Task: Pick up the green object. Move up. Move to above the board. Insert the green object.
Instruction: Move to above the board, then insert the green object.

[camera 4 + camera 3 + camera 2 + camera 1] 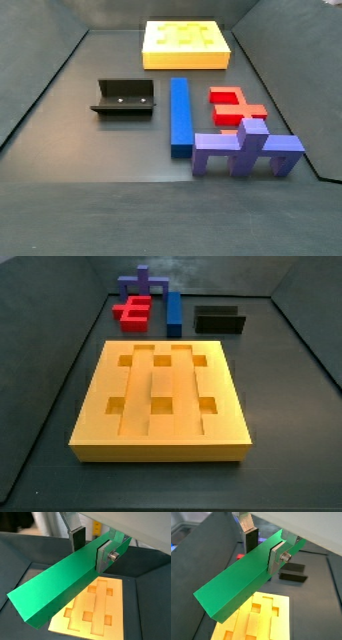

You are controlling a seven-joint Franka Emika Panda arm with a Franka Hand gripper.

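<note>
Hovering over the board (93, 609), my gripper (92, 548) pinches the bar (60, 587) tilted in both wrist views, dark floor (287, 406) below

We are seeing the gripper (260, 548) only in both wrist views. Its fingers (103, 554) are showing as flat silver plates; one (250, 538) is carrying a dark rectangular pad, and a round silver screw (114, 556) is sitting on the other's outer face.
</note>
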